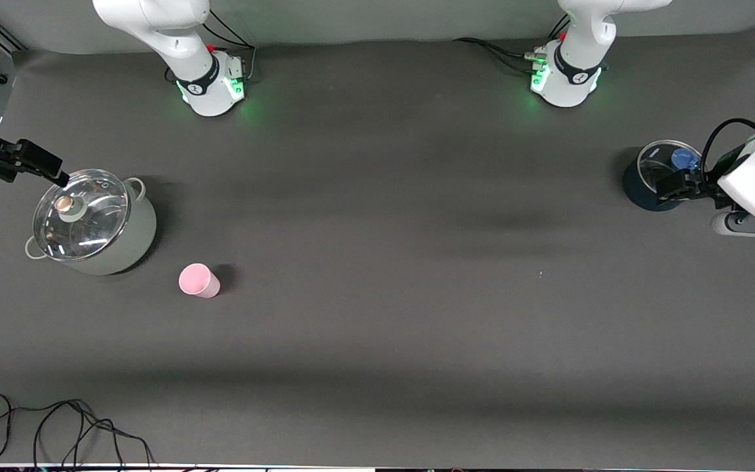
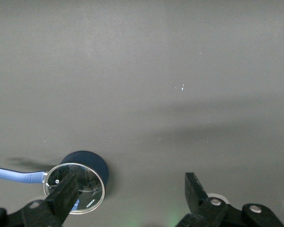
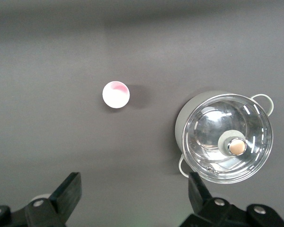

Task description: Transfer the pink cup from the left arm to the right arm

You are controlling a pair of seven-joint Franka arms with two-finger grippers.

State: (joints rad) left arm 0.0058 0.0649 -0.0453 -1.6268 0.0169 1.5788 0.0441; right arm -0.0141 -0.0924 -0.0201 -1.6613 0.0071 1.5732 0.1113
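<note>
The pink cup (image 1: 198, 280) stands upright on the table (image 1: 390, 262), near the lidded steel pot (image 1: 92, 223), held by neither arm. Right end effector (image 1: 56, 176) hovers over that pot, released; left end effector (image 1: 676, 185) hovers released above a blue saucepan (image 1: 646, 183). This fits cup awaiting pickup or already delivered.

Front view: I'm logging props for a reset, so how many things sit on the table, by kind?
Cups: 1, the pink cup.
Lidded pots: 1, the grey pot with a glass lid.
Dark blue containers: 1, the dark blue container under the left gripper.
Cables: 1, the black cable.
Total: 4.
</note>
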